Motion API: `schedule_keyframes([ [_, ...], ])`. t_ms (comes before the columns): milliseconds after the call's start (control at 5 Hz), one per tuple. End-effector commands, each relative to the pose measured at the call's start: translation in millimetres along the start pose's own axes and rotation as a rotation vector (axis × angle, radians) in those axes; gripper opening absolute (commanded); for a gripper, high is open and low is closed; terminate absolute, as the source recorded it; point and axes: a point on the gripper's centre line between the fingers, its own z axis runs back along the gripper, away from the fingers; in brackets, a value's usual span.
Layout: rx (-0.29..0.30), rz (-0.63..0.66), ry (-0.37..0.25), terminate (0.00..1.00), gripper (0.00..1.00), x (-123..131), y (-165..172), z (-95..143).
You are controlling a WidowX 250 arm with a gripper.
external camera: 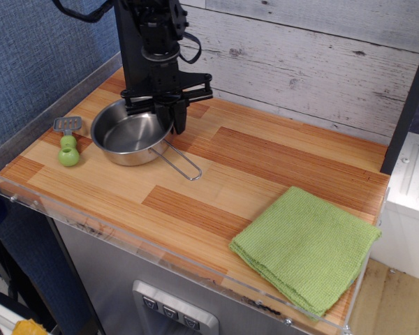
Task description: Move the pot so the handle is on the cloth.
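Note:
The pot (129, 134), a shallow shiny steel pan, sits at the back left of the wooden table (216, 174). Its wire loop handle (183, 163) sticks out toward the front right and lies on bare wood. My black gripper (172, 120) comes down from above and is shut on the pot's right rim, close to where the handle starts. The lime-green cloth (307, 244) lies flat at the front right corner, far from the pot and handle.
A small utensil with a green handle (68, 148) lies just left of the pot. A clear plastic lip (126, 241) runs along the table's front edge. A whitewashed plank wall (300, 63) stands behind the table, and a blue wall is on the left.

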Motion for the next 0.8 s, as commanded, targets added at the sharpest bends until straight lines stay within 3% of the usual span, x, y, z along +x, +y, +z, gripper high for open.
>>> schedule_keyframes([
  [0,-0.125,-0.082,-0.061,0.0,0.0,-14.2,-57.3,51.2],
  [200,-0.169,-0.111,-0.056,0.0,0.0,-26.5,-91.1,65.1],
  [600,-0.18,-0.251,-0.022,0.0,0.0,-63.1,-141.4,60.9],
])
